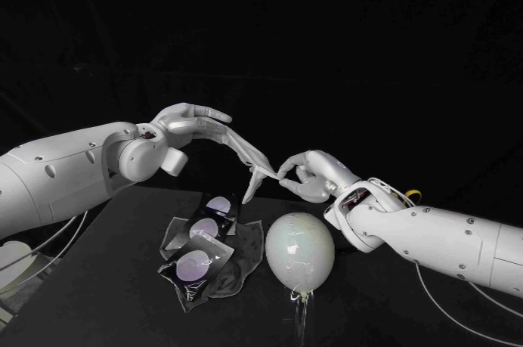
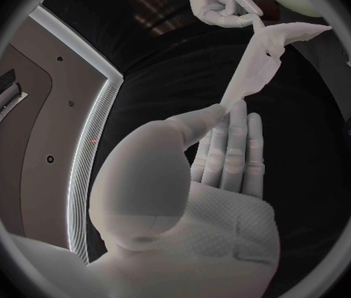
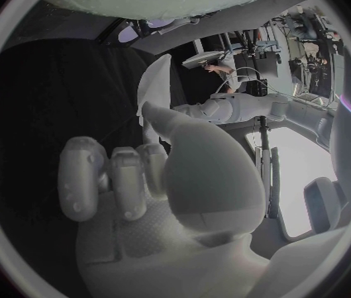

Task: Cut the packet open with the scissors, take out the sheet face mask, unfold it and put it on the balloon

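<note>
Now hands [image 1: 191, 124] [image 1: 311, 175] hold mask [image 2: 254, 66], outside packet [image 1: 202, 283].

The sheet face mask [image 2: 254, 66] is white, folded into a narrow strip; it hangs in the air, pinched between the left hand [image 1: 194, 124] and the right hand [image 1: 308, 175]. Below it the packet [image 1: 199, 252], dark and glossy with pale lilac rounds, lies crumpled; just beside it, on the right arm's side, lies the balloon [image 1: 300, 258], pale, egg-shaped, inflated.

A robotics lab: black table [image 1: 131, 317], dark backdrop [image 1: 327, 44], equipment stands [image 3: 264, 56].
</note>
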